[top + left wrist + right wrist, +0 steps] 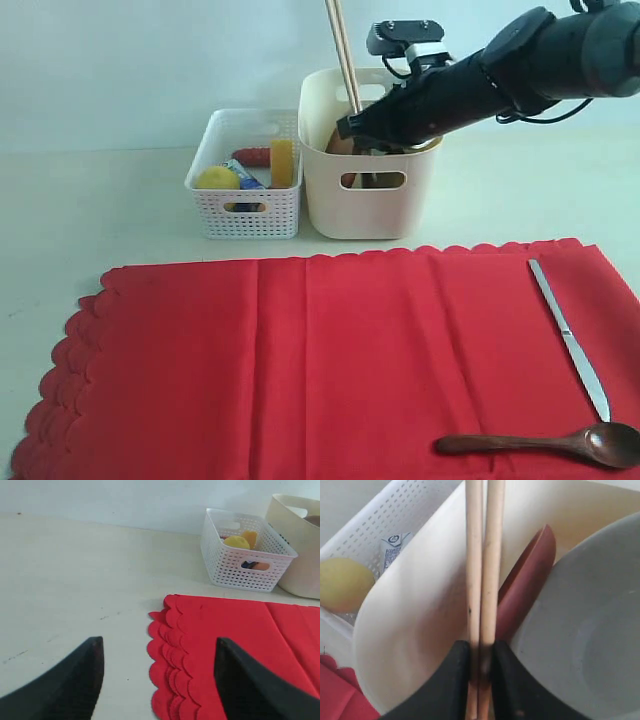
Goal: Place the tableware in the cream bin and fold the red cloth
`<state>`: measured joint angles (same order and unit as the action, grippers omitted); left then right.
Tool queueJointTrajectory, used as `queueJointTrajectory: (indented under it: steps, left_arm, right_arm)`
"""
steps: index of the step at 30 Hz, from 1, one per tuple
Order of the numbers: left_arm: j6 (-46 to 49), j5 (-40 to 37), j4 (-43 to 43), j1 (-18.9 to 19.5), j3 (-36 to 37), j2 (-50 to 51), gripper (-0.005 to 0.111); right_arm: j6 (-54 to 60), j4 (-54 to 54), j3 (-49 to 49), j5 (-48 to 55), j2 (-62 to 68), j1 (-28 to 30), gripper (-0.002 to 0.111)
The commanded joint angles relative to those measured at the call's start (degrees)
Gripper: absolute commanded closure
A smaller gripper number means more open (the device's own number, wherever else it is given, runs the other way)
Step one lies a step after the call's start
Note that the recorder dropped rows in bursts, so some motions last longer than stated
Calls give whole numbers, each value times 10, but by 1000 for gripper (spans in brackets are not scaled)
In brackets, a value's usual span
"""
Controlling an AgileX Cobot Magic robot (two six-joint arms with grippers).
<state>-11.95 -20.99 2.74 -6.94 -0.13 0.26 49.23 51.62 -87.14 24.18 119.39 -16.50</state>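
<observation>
Two chopsticks (493, 555); carton (390, 554) label seemingly unreadable.

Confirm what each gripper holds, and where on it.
Right gripper pinches the wooden chopsticks low on their shafts, at the cream bin. Left gripper is open, holding nothing.

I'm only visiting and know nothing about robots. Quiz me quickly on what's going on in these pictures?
1. True or false: the right gripper pinches the wooden chopsticks at the cream bin.
2. Which lies on the red cloth? A lemon, B long silver knife, C bowl.
3. How many tableware pieces lie on the cloth?
Key: 1 true; 2 B; 3 two, the knife and the dark wooden spoon.
</observation>
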Motion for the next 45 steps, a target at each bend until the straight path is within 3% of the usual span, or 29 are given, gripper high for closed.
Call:
queueJointTrajectory:
  steps: [1, 7, 14, 17, 35, 45]
  left_arm:
    - [-3, 4, -4, 2, 1, -3, 45]
    - [-3, 4, -4, 2, 1, -3, 45]
    - [-3, 4, -4, 2, 1, -3, 45]
    - [-3, 4, -4, 2, 1, -3, 45]
    - [-3, 4, -4, 2, 1, -3, 45]
    - [-3, 4, -4, 2, 1, -3, 45]
  right_arm:
    - [18, 3, -7, -6, 6, 2, 108]
    - [19, 0, -7, 1, 6, 2, 105]
    - [17, -3, -7, 3, 5, 2, 68]
    - [10, -11, -7, 11, -3, 2, 59]
    - [-153, -214, -7, 69, -122, 10, 55]
    - [-164, -228, -7, 233, -169, 65, 55]
